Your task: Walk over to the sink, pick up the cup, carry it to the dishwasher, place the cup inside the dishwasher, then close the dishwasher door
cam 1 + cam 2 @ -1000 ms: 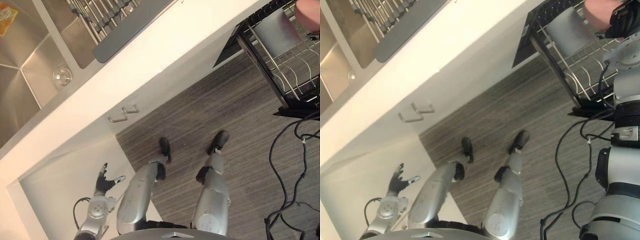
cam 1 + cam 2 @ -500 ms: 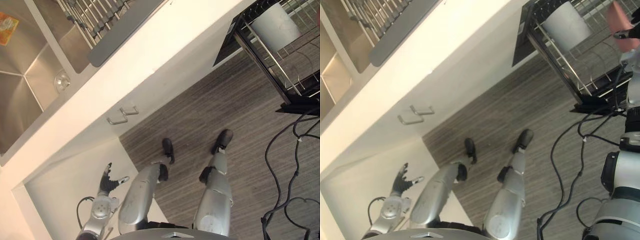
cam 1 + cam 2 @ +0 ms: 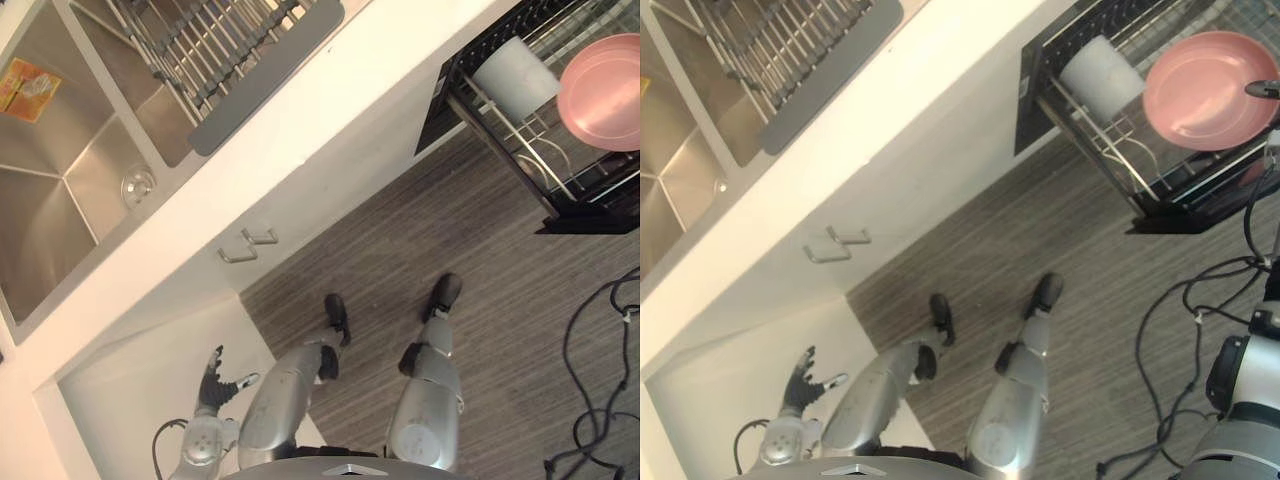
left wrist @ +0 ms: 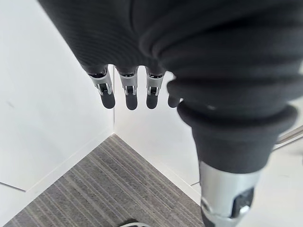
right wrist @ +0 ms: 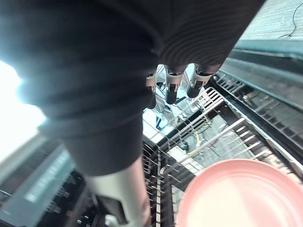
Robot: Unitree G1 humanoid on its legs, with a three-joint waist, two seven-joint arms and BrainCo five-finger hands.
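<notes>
**Left eye view.** A white cup (image 3: 515,75) appears to lie on its side in the dishwasher rack (image 3: 590,222). Its long axis runs across the wires, and one end is just beside a pink plate (image 3: 600,90). The sink (image 3: 45,225) is well apart, across the counter. It holds a small glassy ring (image 3: 137,186), which may be a cup or a fitting. The left hand (image 3: 212,378) hangs low on the sink side, by the cabinet corner, with its fingers spread and nothing in them.

**Right eye view.** A dark fingertip of the right hand (image 3: 1262,90) lies over the plate's far rim. Whether it touches the rim cannot be told. The cup sits on the other side of the plate from this hand.

**Left wrist view.** The fingers (image 4: 128,94) point at a slant down toward the floor and the white cabinet corner, well away from any dish.

**Right wrist view.** This hand hovers palm-down over the rack. Its fingers are straight and its thumb is apart from them, so it is loose and grips nothing. The plate lies beside the thumb, not between thumb and fingers.

Loading looks done, so closing the door is the likely next step. The right hand is far nearer the dishwasher than the left, but it must first lift clear of the rack. The door itself cannot be picked out with certainty.
</notes>
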